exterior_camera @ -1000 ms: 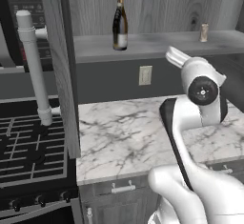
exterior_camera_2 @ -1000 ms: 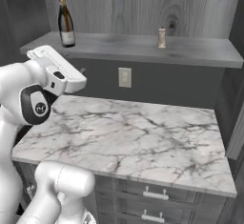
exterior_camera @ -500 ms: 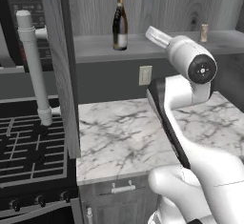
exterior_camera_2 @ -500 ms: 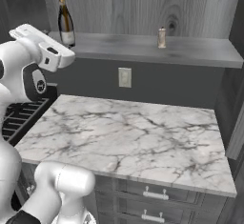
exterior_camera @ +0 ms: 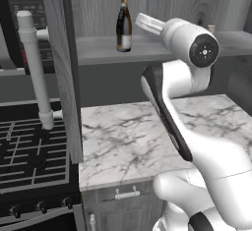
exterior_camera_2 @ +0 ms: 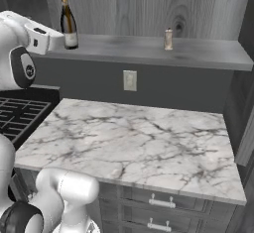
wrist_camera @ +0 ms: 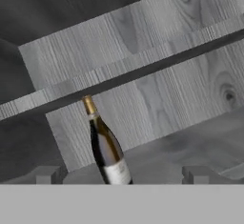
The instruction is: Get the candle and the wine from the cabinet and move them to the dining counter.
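The wine [exterior_camera: 123, 22] stands upright on the left part of the shelf inside the open cabinet [exterior_camera: 98, 49]; it is a dark bottle with a gold neck and a pale label. It also shows in the right base view, the wine [exterior_camera_2: 68, 21]. The candle [exterior_camera_2: 168, 38], a small tan cylinder, stands further right on the same shelf. My gripper [wrist_camera: 122, 174] is at shelf height just right of the bottle, open, with nothing between its fingers. In the hand view the wine [wrist_camera: 107, 149] leans between the two tips, some way ahead. The dining counter is out of view.
The open cabinet door [exterior_camera: 61, 68] with its long pale handle [exterior_camera: 34, 63] hangs left of the bottle, over a black stove [exterior_camera: 24, 151]. Below the shelf lies a marble worktop [exterior_camera_2: 134, 138] with drawer fronts [exterior_camera_2: 163, 202]. A wall socket [exterior_camera_2: 130, 80] sits under the shelf.
The arm has swung left and up, carrying the hand from above the worktop to shelf height beside the wine. The bottle and candle have not moved. The gripper stays open.
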You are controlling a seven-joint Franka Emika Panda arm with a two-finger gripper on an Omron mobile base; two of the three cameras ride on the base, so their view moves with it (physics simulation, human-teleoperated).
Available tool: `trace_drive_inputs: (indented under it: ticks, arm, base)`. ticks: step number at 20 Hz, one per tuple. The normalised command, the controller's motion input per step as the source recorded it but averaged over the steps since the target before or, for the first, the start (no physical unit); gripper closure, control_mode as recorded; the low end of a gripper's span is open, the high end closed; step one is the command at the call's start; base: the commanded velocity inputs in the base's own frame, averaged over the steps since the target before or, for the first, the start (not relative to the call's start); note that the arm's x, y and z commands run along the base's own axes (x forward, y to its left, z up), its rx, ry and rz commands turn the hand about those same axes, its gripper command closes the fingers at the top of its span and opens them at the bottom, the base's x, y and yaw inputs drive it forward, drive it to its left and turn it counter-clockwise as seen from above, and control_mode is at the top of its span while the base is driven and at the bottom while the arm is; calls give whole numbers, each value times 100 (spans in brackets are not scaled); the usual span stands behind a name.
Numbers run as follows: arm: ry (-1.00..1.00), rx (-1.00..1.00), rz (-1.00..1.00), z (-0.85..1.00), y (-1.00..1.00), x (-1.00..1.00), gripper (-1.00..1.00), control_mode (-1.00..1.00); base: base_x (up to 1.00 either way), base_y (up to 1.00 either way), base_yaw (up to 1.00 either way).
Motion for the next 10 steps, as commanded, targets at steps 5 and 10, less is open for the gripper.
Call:
trace_drive_inputs:
  ticks: [5,10]
  arm:
    - [3,-22,12,1,5,17,-100,-100]
    - [1,-10,19,-8,-1,29,-100,-100]
  base:
    - [0,0,0]
    - [0,0,0]
